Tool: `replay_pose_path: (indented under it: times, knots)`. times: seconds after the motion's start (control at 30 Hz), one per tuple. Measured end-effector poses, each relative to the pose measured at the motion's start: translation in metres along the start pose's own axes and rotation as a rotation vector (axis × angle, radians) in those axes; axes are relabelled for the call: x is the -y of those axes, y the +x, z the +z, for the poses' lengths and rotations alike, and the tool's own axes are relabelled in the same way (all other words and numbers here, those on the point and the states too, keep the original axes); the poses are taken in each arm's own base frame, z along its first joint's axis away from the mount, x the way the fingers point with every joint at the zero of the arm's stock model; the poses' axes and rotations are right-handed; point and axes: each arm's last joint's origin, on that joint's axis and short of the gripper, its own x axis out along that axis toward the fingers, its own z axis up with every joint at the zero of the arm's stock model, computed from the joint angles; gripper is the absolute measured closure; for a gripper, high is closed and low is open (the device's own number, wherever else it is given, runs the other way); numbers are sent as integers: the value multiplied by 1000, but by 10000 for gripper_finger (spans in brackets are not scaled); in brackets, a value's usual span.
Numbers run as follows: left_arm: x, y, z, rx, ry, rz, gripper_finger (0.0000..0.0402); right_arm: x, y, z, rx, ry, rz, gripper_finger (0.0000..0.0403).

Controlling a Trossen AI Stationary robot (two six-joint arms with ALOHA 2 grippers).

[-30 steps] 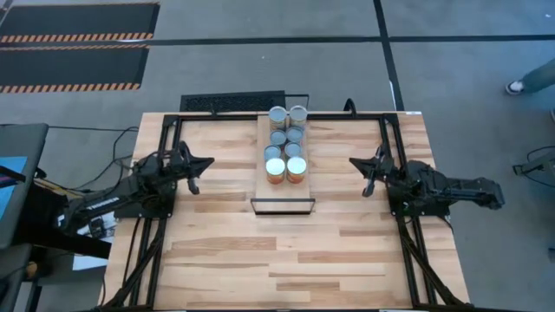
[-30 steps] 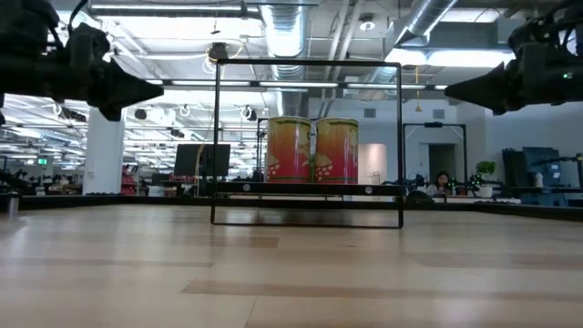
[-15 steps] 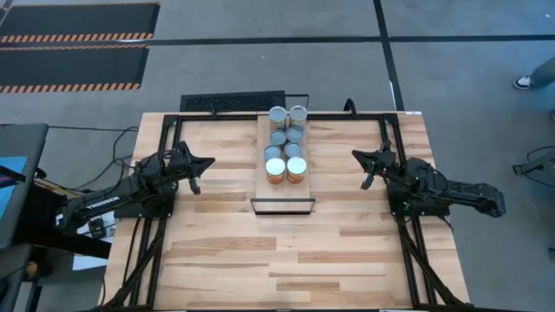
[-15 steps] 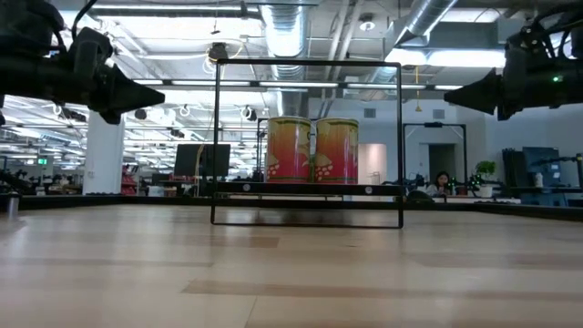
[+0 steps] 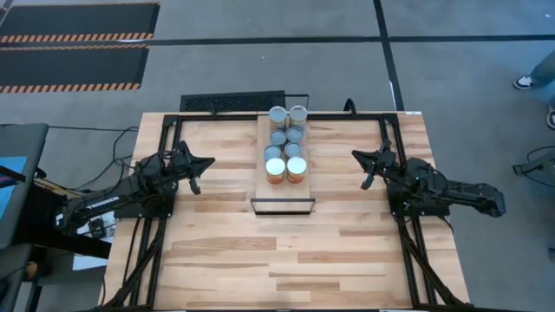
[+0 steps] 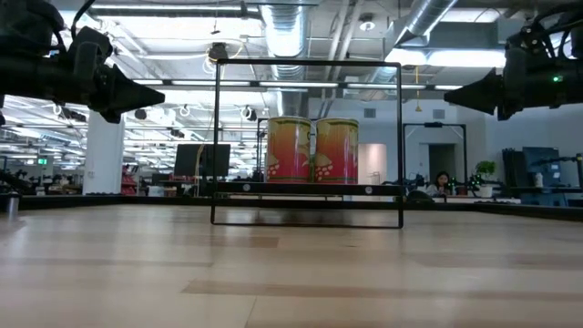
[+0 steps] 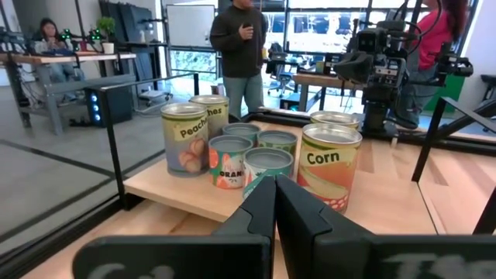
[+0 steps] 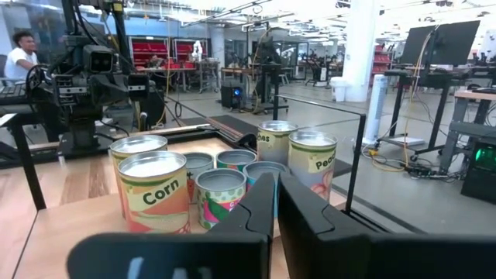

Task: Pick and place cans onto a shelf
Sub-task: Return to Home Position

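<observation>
Several cans (image 5: 286, 143) stand upright in two rows on the shelf (image 5: 262, 186), a narrow light board on a black frame at the middle of the table. The low view shows the two nearest cans (image 6: 312, 148) with orange-pink labels. My left gripper (image 5: 211, 161) hangs shut above the table's left side, pointing level toward the cans (image 7: 329, 167), well short of them. My right gripper (image 5: 354, 156) hangs the same way on the right side, its fingers together, pointing at the cans (image 8: 155, 194) from a distance.
The shelf's black wire frame (image 6: 310, 62) rises around its near end. Black rails (image 5: 165, 139) run along the table's sides under both arms. A black mat lies on the floor beyond the far edge. A person (image 7: 240, 39) stands beyond the table. Bare planks stretch toward the near edge (image 5: 286, 260).
My right arm has swung a little, carrying its gripper's tip slightly toward the table's far edge. The cans and the shelf have kept their places.
</observation>
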Motion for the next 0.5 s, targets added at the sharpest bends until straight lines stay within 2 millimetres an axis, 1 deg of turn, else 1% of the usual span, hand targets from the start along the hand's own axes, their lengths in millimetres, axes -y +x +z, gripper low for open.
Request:
replay_pose_path:
  times: [0.5]
  knots:
    - [0, 0, 0, 0, -6, 0, 401, 0, 0, 0, 0, 1, 0, 361]
